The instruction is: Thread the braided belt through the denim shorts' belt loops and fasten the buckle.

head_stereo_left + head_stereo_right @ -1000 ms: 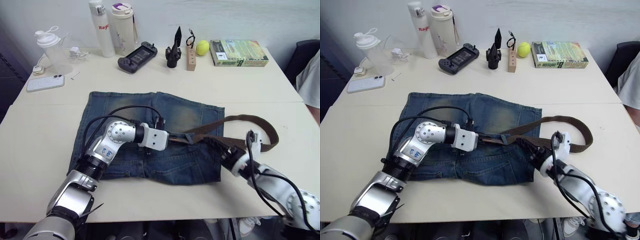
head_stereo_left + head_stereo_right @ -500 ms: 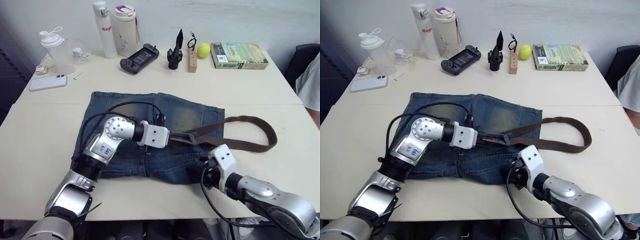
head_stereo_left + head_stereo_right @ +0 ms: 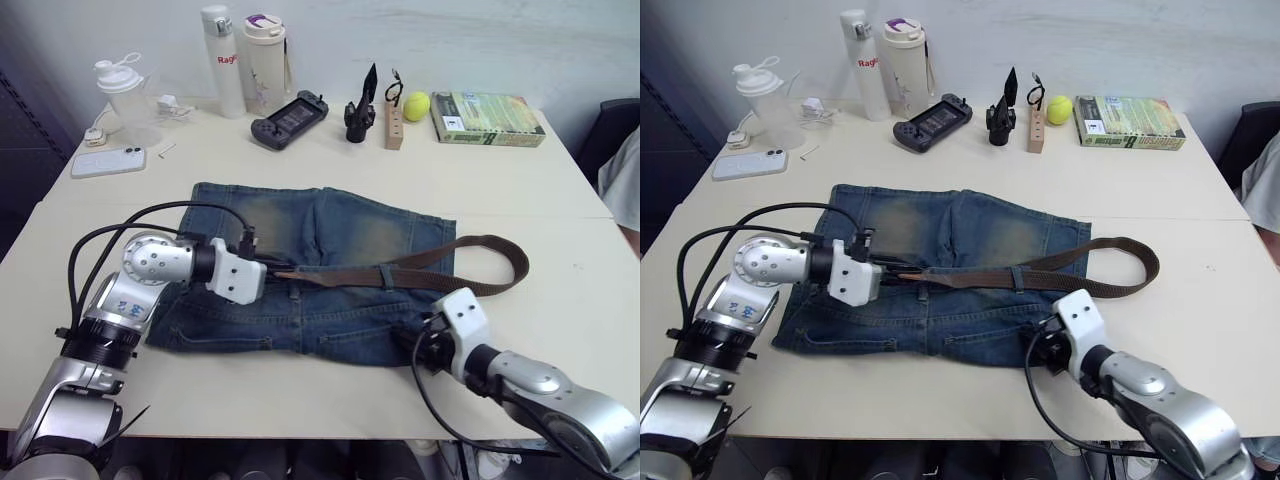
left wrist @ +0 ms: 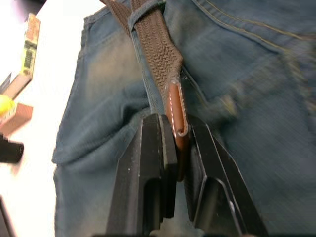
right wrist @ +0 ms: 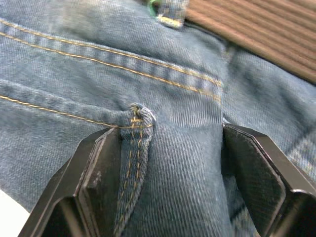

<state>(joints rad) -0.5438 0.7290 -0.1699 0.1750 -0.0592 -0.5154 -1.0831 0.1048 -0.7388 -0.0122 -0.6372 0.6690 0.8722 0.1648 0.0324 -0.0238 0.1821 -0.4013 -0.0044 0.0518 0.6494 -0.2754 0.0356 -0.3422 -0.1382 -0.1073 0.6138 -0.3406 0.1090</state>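
The left gripper [image 4: 178, 148] pinches the smooth leather tip of the braided belt [image 3: 400, 272], left of centre in the head view. The right gripper [image 5: 170, 163] gapes wide, fingers straddling a fold of the denim shorts [image 3: 330, 235], lower right of centre.

Cream worktop [image 3: 560, 330], matte, with a seam line running across it near mid-depth. Plain pale wall [image 3: 520, 40] directly behind the far edge. Dark panel or furniture [image 3: 25, 140] at the robot's left. Dark chair [image 3: 615, 125] at the right edge. Lighting even and soft.
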